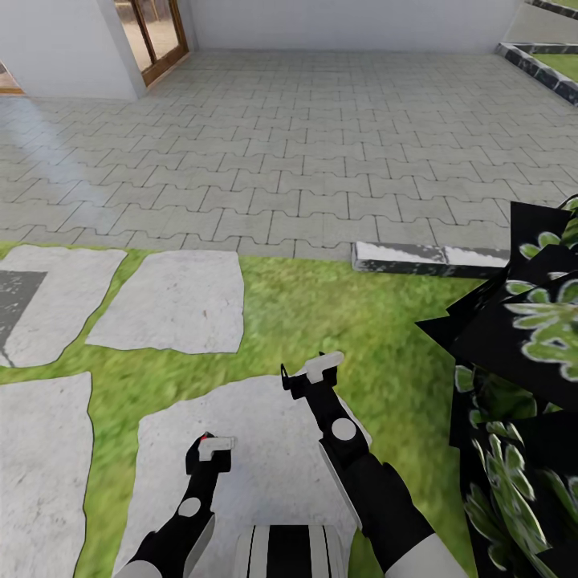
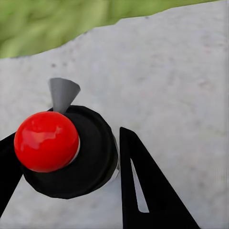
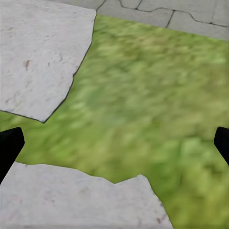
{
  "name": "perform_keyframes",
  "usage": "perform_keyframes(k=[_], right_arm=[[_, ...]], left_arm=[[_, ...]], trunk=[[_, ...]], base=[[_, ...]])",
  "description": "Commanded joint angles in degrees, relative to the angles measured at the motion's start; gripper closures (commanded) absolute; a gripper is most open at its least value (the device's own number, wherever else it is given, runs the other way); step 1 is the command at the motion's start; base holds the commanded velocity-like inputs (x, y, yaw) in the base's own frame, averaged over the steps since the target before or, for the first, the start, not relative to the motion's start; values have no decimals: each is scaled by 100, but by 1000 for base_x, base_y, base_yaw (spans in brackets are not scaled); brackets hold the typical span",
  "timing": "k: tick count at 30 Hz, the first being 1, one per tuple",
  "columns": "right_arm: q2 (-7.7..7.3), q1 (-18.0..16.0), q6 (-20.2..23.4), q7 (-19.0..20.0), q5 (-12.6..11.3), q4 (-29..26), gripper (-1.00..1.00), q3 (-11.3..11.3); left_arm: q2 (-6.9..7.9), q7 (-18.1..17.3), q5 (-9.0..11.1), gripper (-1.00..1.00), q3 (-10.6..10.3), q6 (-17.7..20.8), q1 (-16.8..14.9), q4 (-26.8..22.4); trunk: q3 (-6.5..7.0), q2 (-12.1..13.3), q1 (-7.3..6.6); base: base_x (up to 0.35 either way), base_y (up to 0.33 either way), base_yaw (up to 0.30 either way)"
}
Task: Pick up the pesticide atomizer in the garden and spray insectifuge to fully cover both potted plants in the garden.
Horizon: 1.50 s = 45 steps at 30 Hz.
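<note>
We are finding no readable text, labels, brands, numbers or signs anywhere in these views.

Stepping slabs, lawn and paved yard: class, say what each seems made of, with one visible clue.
Stepping slabs: pale matte stone, irregular edges, faint speckles. Lawn: grass, mottled green, probably a flat texture. Paved yard: grey interlocking blocks, likely concrete, with dark joints.

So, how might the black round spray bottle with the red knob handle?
The black round spray bottle is probably stiff: smooth hard body. Round, so it may twist in the left gripper. Glossy red knob looks slippery.
</note>
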Motion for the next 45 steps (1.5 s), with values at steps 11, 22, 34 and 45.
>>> perform_keyframes(k=[11, 22, 34, 45], right_arm=[[0, -2, 42, -28, 60, -2, -100, 9], [0, 0, 35, -28, 60, -6, -100, 19], [0, 21, 24, -28, 60, -59, -100, 409], [0, 27, 8, -28, 60, -60, -100, 404]], left_arm=[[5, 49, -60, 100, -6, -7, -2, 4], [7, 49, -61, 100, 1, -16, -2, -9], [7, 54, -46, 100, 36, -25, -2, -10], [8, 55, -34, 100, 64, -25, -2, -10]], trunk=[[152, 8, -19], [396, 23, -47], [661, 39, -78], [921, 54, -107]], base=[[0, 0, 0], [0, 0, 0], [0, 0, 0], [0, 0, 0]])
